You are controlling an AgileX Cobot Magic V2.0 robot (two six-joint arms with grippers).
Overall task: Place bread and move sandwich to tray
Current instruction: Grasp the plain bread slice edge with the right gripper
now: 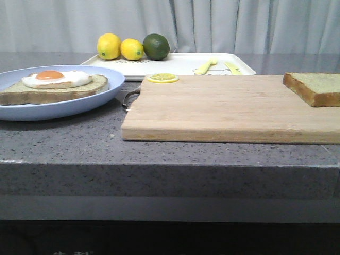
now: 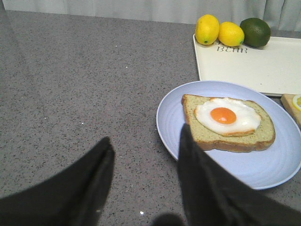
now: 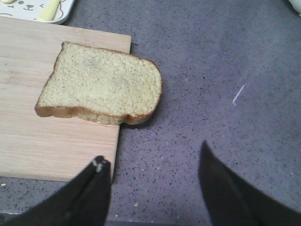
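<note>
Right gripper (image 3: 153, 181) spread above counter — bread (image 3: 101, 89) just ahead.

You see a long grey curtain (image 1: 223, 24) hanging in soft folds right behind the table (image 1: 170, 154). The table is dark grey stone with tiny light speckles and a thick front edge. Under that edge it is dark. The light is soft and even.

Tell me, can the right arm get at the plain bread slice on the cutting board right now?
Probably yes. The right gripper is open and empty, with the bread just ahead of it, overhanging the cutting board edge, nothing between them.
</note>
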